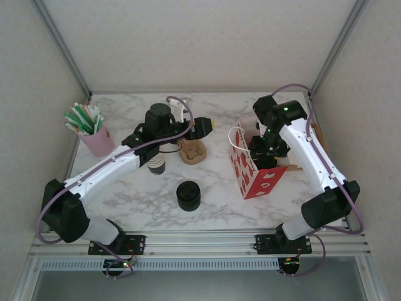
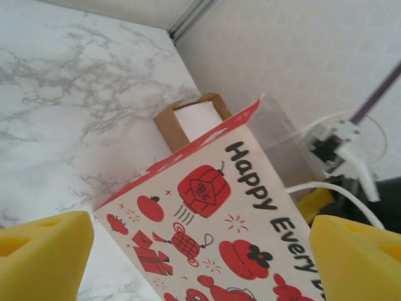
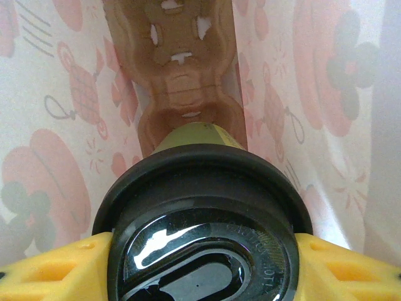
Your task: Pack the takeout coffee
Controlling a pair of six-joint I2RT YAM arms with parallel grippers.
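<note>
Right wrist: right tool [image 3: 200, 269] grips takeout coffee [image 3: 199, 241] inside gift bag [image 3: 56, 119] above carrier [image 3: 182, 75]; left tool [image 2: 200, 254] wide, empty.

Cropped and covered parts

In the right wrist view, the takeout coffee [image 3: 202, 188] is cut off by the bottom edge, its greenish body mostly covered by its lid [image 3: 200, 251]. In the left wrist view, the bag [image 2: 219, 213] lettering is cropped, and the brown box [image 2: 168, 125] is partly hidden.

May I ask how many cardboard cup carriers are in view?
2. One carrier sits near the middle of the table; the other lies inside the bag, below the lidded cup in the right claw. More may be hidden.
</note>
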